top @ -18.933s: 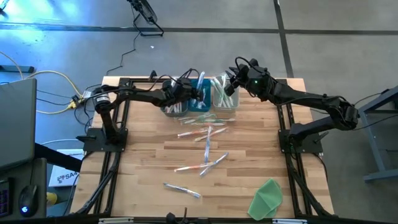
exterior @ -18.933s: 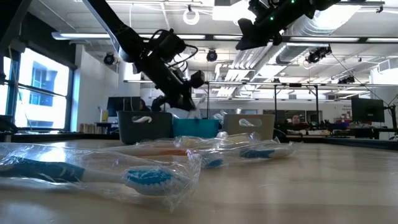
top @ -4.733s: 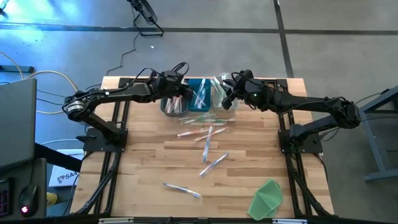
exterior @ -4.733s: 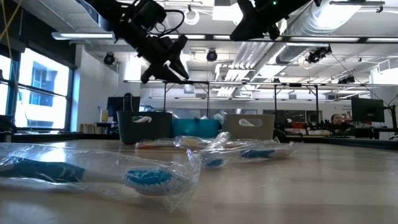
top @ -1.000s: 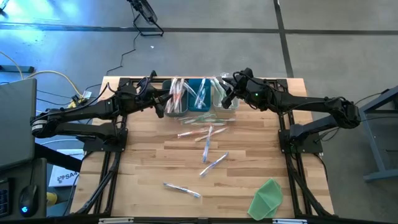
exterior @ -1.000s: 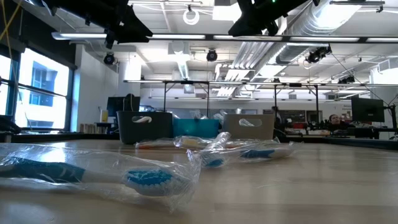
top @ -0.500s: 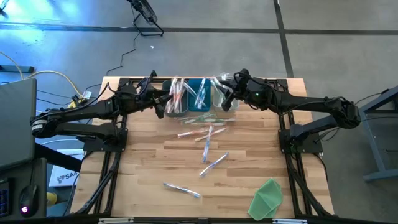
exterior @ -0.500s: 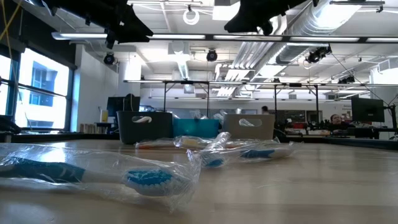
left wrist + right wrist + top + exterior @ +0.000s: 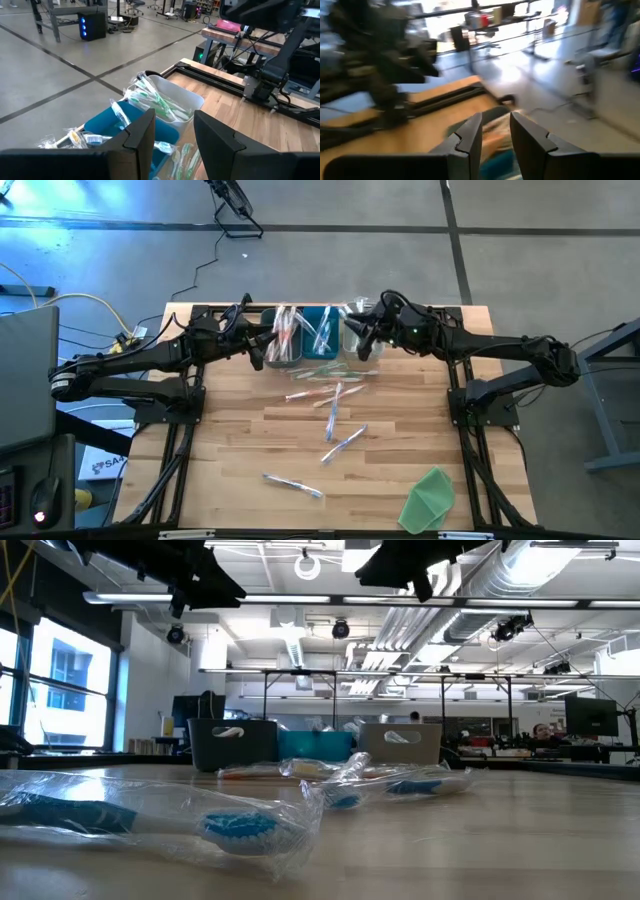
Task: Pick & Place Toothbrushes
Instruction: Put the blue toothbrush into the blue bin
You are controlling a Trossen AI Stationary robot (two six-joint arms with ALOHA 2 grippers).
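- Our left fingers (image 9: 172, 132) stand apart, empty, beside the bins (image 9: 322, 340) holding toothbrushes (image 9: 284, 335).
- Our right fingers (image 9: 495, 131) show a narrow empty gap; the bins beyond blur.
- Loose toothbrushes (image 9: 335, 395) lie on the surface (image 9: 230, 440) near them.

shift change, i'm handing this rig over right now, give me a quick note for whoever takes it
Left tool: open, empty, beside the grey bin.
Right tool: open, empty, over the clear bin.
Done: toothbrushes stand sorted in the grey, teal and clear bins at the table's far edge.
Left: loose wrapped toothbrushes mid-table, one more near the front edge. The green cloth is not part of the job.
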